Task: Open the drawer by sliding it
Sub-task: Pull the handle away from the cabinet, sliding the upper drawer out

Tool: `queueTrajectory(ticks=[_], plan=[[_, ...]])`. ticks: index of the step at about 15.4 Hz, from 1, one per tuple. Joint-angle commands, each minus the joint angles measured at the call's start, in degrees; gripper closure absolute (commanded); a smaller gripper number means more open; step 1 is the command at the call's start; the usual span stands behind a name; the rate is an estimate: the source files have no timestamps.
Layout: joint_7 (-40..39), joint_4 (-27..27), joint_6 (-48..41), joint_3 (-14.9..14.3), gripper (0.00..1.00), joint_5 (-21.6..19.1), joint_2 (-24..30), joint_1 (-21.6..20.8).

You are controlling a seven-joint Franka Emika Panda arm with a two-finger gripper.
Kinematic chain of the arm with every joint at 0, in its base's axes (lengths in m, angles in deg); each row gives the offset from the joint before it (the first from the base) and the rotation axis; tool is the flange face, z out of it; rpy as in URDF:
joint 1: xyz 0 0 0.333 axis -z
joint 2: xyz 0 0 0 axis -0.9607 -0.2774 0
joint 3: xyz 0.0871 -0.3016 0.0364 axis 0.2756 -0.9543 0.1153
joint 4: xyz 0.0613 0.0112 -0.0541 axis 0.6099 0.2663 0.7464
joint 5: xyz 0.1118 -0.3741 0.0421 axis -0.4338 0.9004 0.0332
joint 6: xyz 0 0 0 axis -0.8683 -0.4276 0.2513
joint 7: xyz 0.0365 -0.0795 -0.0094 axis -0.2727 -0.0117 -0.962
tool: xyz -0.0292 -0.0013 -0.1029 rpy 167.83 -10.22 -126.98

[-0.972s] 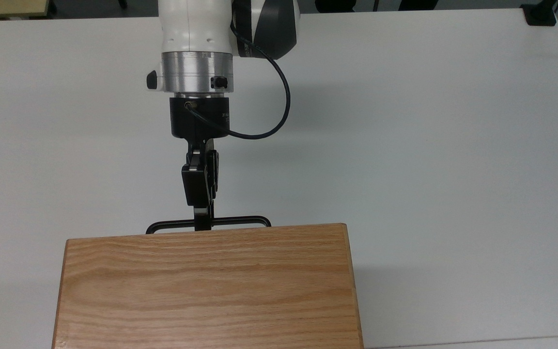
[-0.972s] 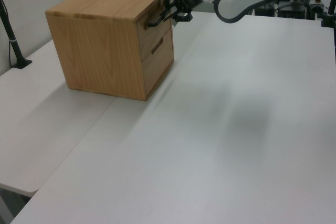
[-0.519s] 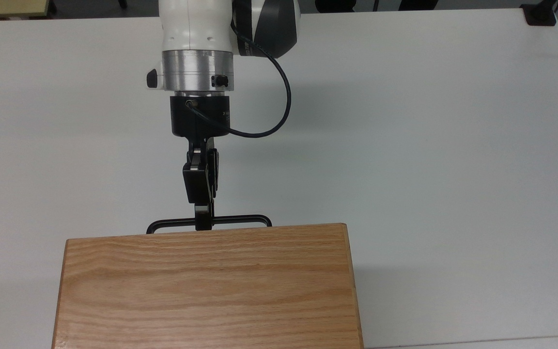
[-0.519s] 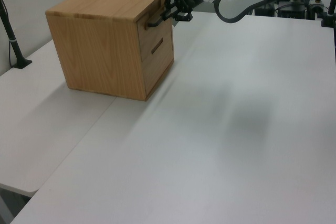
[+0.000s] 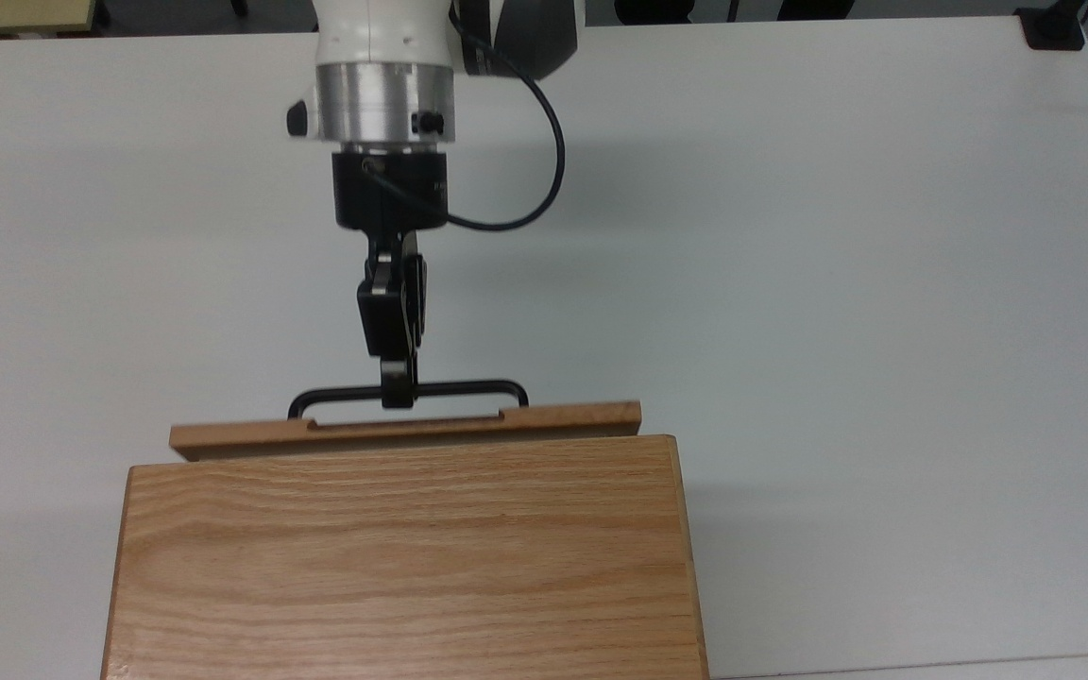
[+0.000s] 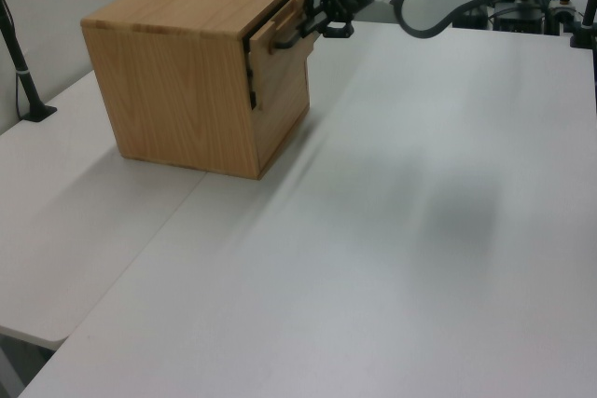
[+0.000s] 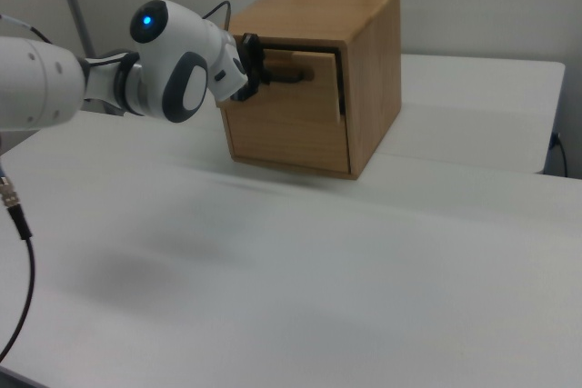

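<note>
Gripper clamped on the black handle of the top drawer, which sticks out a little from the oak cabinet on a white table.

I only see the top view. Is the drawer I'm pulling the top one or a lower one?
Observer: The top one. In the left view, the drawer sits right under the top of the cabinet.
Operator: Is the tool scraping the table?
Observer: No. In the right view, the tool holds the handle well above the table.
Operator: Is anything under that drawer sticking out?
Observer: No. In the right view, the cabinet front below it looks flat.
</note>
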Motion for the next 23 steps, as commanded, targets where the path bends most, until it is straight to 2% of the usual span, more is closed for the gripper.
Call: queueTrajectory(ticks=[1, 8, 10, 16, 17, 18, 19, 23], plan=[[1.53, 13.05, -0.2, -0.01, 0.98, -0.08, 8.94, -0.2], [1.7, 24.39, -0.64, -0.09, 0.98, -0.16, 19.48, -0.28], [1.7, 26.07, -3.79, -0.09, 0.98, -0.16, 22.04, -0.2], [1.53, 25.47, -13.2, -0.09, 0.95, -0.16, 24.94, -0.02], [1.26, 25.37, -14.78, -0.09, 0.91, -0.16, 25.47, 0.15], [1.26, 25.2, -15.84, -0.09, 0.81, -0.16, 25.65, 0.68], [1.09, 24.33, -16.8, -0.09, 0.79, -0.16, 26.09, 0.94], [0.47, 22.04, -24.1, -0.18, 0.79, 0.27, 26.79, 1.21]])
